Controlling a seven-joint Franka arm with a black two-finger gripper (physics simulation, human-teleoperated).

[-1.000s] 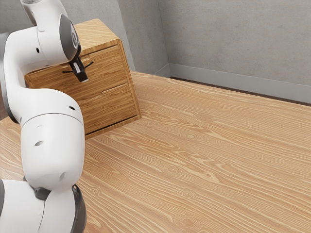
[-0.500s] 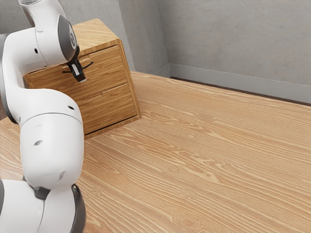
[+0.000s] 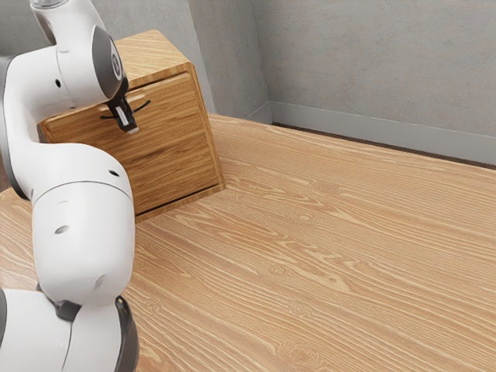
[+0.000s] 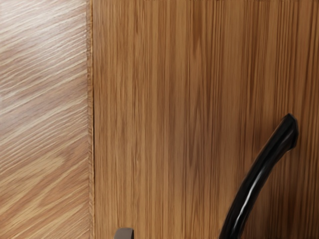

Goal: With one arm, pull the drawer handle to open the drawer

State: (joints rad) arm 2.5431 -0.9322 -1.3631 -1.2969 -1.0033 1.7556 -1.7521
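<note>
Handle (image 3: 142, 104), black and bowed, sits right at the gripper (image 3: 126, 119), crossing it on the upper part of the drawer front (image 3: 170, 124); the gripper is up against it, but I can't tell whether it's clamped on the bar or standing loose. Wrist view: the handle (image 4: 256, 186) curves close by the hand over straight-grained wood, with the panel's edge and the table (image 4: 45, 109) on the far side of it. Outward: the cabinet (image 3: 151, 50) stands on the table behind the white arm (image 3: 77, 209), grey wall (image 3: 372, 54) beyond.
</note>
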